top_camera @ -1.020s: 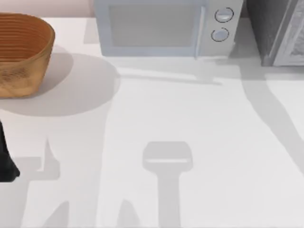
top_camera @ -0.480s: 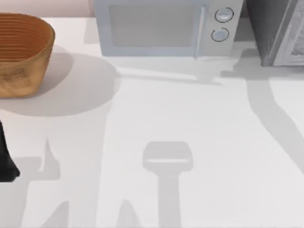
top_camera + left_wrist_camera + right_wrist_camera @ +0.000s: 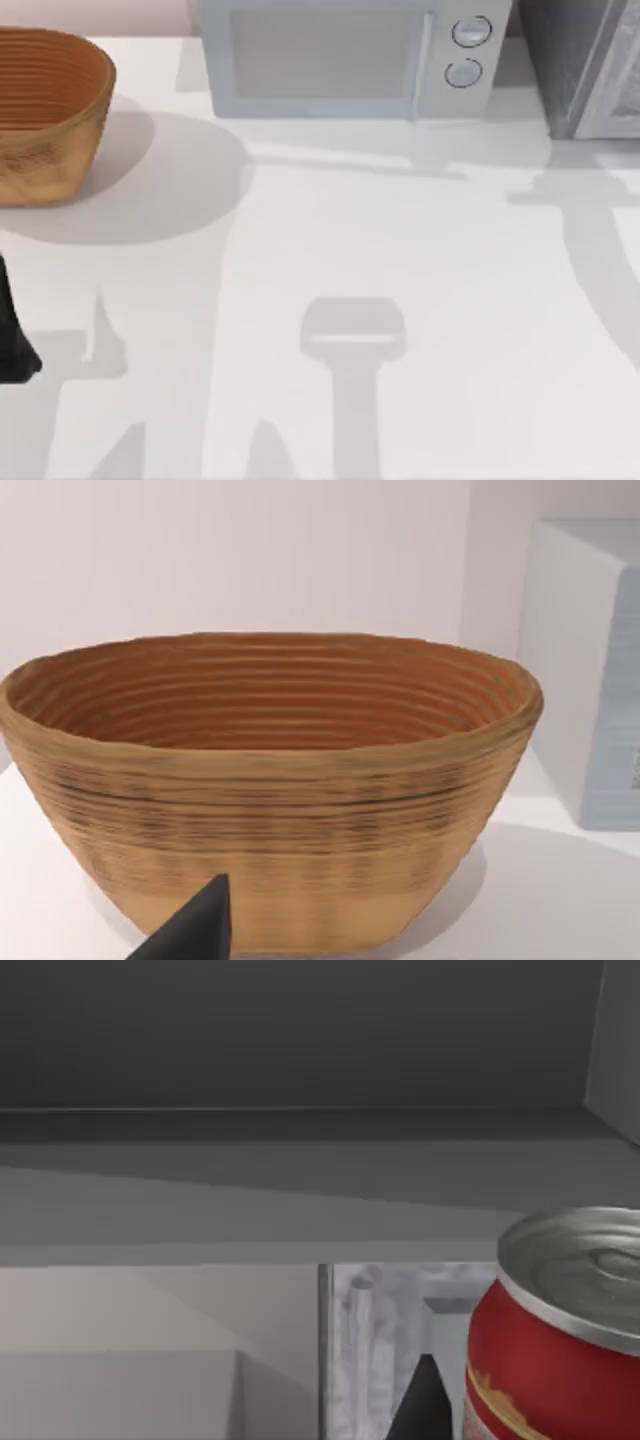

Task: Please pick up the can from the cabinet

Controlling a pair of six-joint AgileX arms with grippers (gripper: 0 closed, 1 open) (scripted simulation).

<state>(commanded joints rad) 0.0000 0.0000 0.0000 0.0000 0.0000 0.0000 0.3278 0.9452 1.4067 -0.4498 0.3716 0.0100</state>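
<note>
At your far left, the left arm (image 3: 14,335) sits parked at the table's (image 3: 400,250) edge below the wicker basket (image 3: 45,110); its jaws, you can't tell. Microwave (image 3: 345,60) mid-back, grey cabinet (image 3: 585,65) back right. The red can (image 3: 560,1340) is held upright in the right gripper in front of the cabinet, a right finger (image 3: 420,1405) just beside it.

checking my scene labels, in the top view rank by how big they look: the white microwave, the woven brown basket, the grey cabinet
1. White box-shaped microwave, largest.
2. Woven brown wicker basket.
3. Grey cabinet, smallest as shown.

The basket and cabinet are both cut off by the picture's edges, so their order is unsure; only visible parts are compared.
</note>
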